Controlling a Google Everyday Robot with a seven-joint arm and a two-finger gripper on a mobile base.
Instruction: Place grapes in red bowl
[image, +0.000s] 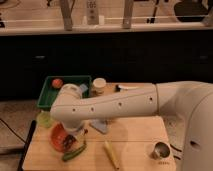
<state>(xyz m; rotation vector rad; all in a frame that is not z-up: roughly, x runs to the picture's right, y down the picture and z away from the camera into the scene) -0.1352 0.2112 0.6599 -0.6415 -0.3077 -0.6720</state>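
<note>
The red bowl (58, 135) sits at the front left of the wooden table (135, 145), partly covered by my arm. My gripper (71, 138) hangs down from the white wrist over the bowl's right rim. It is shut on the grapes (67, 143), a dark lumpy bunch just above the inside of the bowl. The arm reaches in from the right and hides the middle of the table.
A green tray (48, 97) with a small red fruit (57, 82) stands at the back left, with a jar (99, 86) beside it. A pale-green cup (44, 119), a green vegetable (74, 153), a yellow item (111, 154), a blue object (98, 125) and a metal cup (161, 151) lie around.
</note>
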